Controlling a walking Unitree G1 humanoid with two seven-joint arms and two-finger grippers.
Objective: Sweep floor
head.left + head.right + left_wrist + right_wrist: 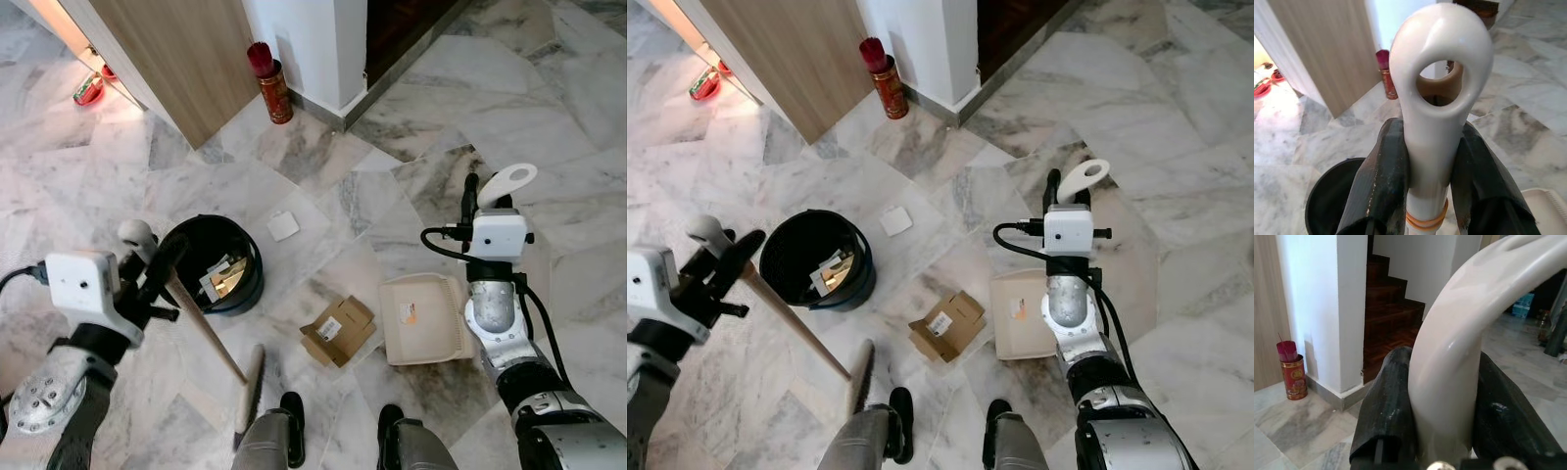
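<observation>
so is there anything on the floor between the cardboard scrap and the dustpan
Nothing visible. The cardboard scrap lies on bare marble just beside the open mouth of the dustpan, which the right gripper holds by its handle. The broom, held by the left gripper, sits to the scrap's left.

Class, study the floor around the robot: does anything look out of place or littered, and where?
Yes. A flattened cardboard box lies loose on the marble floor between the black bin and the dustpan, and a small white square lies beyond the bin. Both look like litter not yet swept up.
</observation>
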